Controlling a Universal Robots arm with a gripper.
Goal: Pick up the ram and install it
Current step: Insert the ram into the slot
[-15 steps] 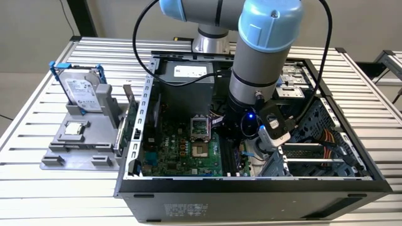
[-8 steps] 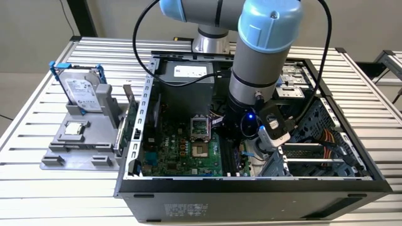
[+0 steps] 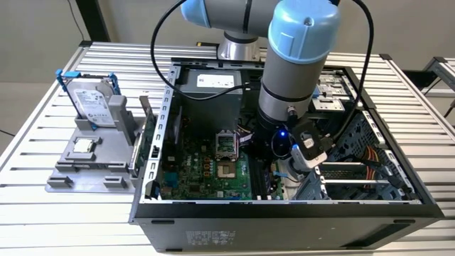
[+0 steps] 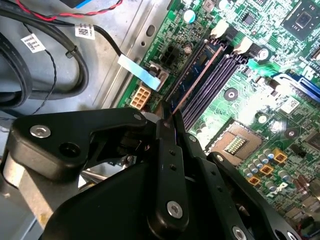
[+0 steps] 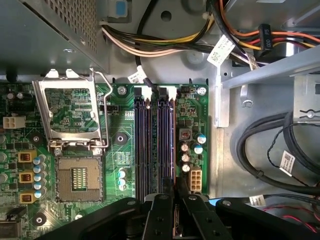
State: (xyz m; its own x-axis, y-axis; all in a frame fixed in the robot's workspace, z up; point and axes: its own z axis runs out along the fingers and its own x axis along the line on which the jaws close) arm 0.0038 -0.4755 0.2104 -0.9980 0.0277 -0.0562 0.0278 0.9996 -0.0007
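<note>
The ram is a thin dark bluish stick with a copper-coloured edge. It stands on edge along the outermost of the purple memory slots, beside the white power connector. In the first wrist view the ram shows edge-on as a thin dark line. My gripper is low inside the open computer case. Its black fingers are closed together on the near end of the stick. In the exterior view the gripper sits over the motherboard's right side, below the arm's wrist.
An open CPU socket with its raised bracket lies beside the slots. Black cables and a metal drive cage wall crowd the other side. Outside the case, a hard drive in a blue frame and a green card stand on a grey holder.
</note>
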